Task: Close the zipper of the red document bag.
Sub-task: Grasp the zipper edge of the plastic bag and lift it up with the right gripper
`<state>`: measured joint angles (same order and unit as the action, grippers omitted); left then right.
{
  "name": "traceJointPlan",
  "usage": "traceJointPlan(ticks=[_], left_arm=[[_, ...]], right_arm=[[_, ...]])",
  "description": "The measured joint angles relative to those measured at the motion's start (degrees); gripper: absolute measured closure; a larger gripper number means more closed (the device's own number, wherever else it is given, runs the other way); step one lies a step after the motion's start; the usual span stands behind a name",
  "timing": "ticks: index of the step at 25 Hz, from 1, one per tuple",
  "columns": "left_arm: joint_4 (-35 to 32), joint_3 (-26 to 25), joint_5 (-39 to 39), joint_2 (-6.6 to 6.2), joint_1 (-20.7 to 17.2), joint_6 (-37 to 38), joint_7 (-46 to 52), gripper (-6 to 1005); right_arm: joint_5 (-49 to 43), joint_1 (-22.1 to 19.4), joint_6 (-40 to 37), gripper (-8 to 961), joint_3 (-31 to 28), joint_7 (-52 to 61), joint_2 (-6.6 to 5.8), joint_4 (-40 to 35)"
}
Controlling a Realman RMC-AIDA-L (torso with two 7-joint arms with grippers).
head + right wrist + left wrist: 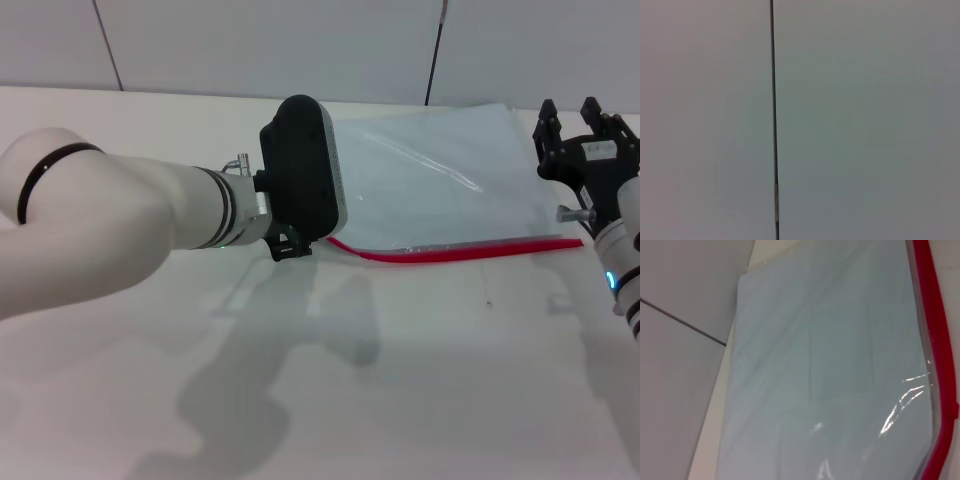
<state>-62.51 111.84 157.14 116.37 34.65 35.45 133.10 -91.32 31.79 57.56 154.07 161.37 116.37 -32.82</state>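
Observation:
The red document bag (440, 185), a flat pale blue-grey translucent pouch, lies on the white table at the back right. Its zipper (460, 250) is a thin red strip along the edge nearest me. My left gripper (300, 175), a black body at the end of the white arm, hangs over the bag's left end and hides that corner. The left wrist view is filled by the bag (830, 380), with the zipper (935, 340) along one side. My right gripper (582, 130) points level at the wall, open beside the bag's right edge, holding nothing.
The white table (400, 380) stretches toward me in front of the bag. Grey wall panels (300, 40) rise just behind the table's back edge. The right wrist view shows only the wall (865, 120) and a dark seam (773, 100).

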Motion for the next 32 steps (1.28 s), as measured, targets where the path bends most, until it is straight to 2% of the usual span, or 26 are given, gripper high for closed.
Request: traceJointPlan(ticks=[7,13,21,26,28,29,30,32], left_arm=[[1.7,0.5,0.4,0.00,0.4,-2.9,0.4,355],[2.4,0.5,0.5,0.00,0.3,-4.5,0.4,540],[1.4,0.4,0.2,0.08,0.3,-5.2,4.7,868],[-2.4,-0.2,0.5,0.00,-1.3,-4.7,5.9,917],[-4.1,-0.4,0.6,-0.10,-2.4,-4.3,5.9,922],[-5.0,-0.7,0.6,-0.16,-2.9,-4.1,5.9,925],[-6.0,-1.0,0.7,-0.19,-3.5,-4.0,5.9,928],[-8.7,-1.7,0.7,-0.25,-4.9,-3.8,5.8,933]], right_arm=[[0.0,0.0,0.0,491,0.1,0.0,0.00,-0.2],[0.0,0.0,0.0,493,0.1,0.0,0.00,-0.3],[0.0,-0.3,0.0,496,0.2,0.0,-0.20,-2.4],[0.0,-0.5,-0.1,498,-0.1,0.0,-0.78,-5.8],[-0.2,-0.6,-0.6,499,-0.1,0.0,-1.45,-7.5],[-0.3,-0.7,-1.0,499,0.1,0.0,-2.18,-9.1],[-0.3,-0.8,-1.4,499,0.1,0.0,-3.24,-10.9],[-0.4,-1.4,-2.7,500,0.2,0.0,-6.34,-15.7]])
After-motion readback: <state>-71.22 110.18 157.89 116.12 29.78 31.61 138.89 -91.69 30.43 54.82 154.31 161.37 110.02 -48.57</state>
